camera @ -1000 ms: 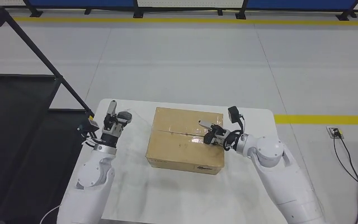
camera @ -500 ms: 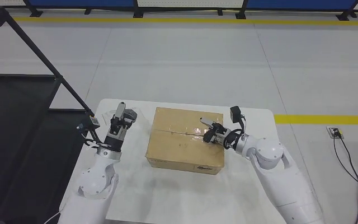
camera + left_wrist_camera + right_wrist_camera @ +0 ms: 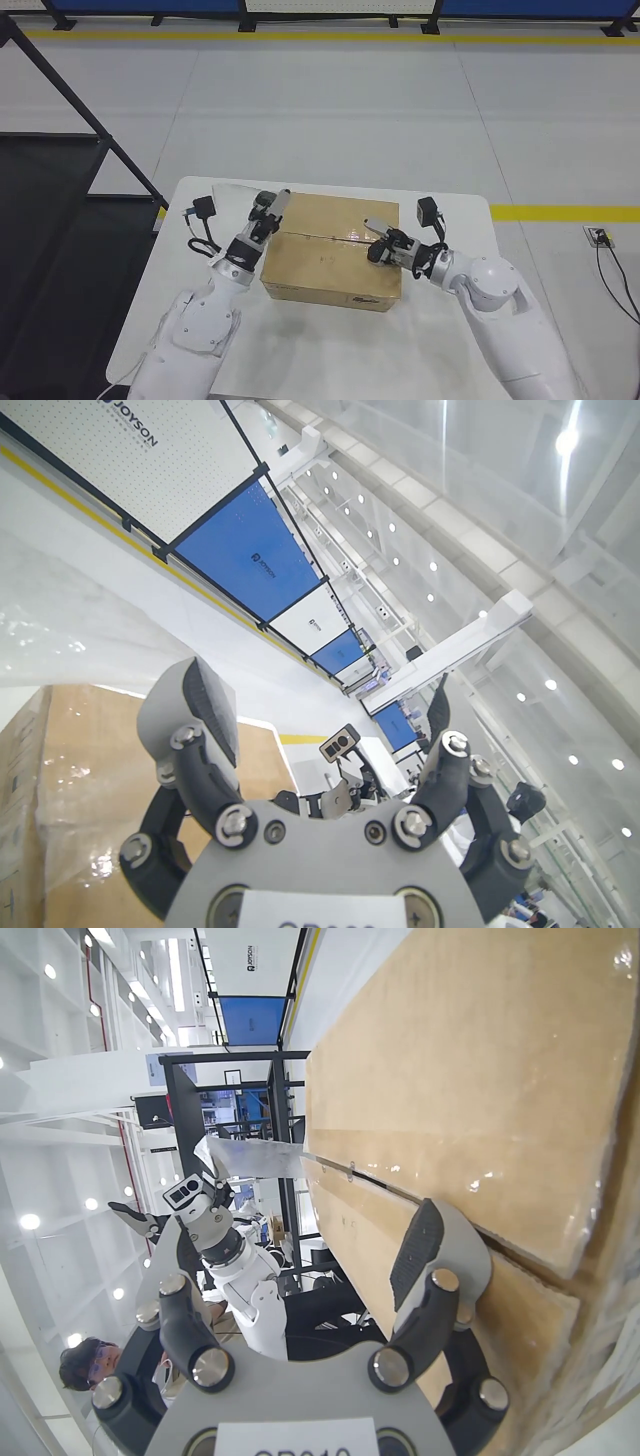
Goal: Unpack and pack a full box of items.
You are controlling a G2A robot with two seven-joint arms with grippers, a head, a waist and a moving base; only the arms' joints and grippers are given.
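A closed cardboard box (image 3: pixel 330 250) stands in the middle of the white table (image 3: pixel 300 340); a taped seam (image 3: pixel 370 1180) runs across its top. A strip of clear tape (image 3: pixel 250 1158) sticks out loose past the seam's left end. My left gripper (image 3: pixel 272 205) is at the box's upper left edge, close to that strip, open with nothing between its fingers (image 3: pixel 210 705). The box (image 3: pixel 75 775) lies just below it. My right gripper (image 3: pixel 378 240) is over the right part of the box top, open, with one finger (image 3: pixel 425 1248) lying on the cardboard beside the seam.
A black frame and dark panel (image 3: pixel 60 230) stand to the left of the table. A yellow floor line (image 3: pixel 560 212) runs off to the right. Bare table surface lies in front of the box and on both its sides.
My left arm has swung from the table's left side over to the box's upper left edge. The right gripper has shifted slightly on the box top. The box has stayed in place.
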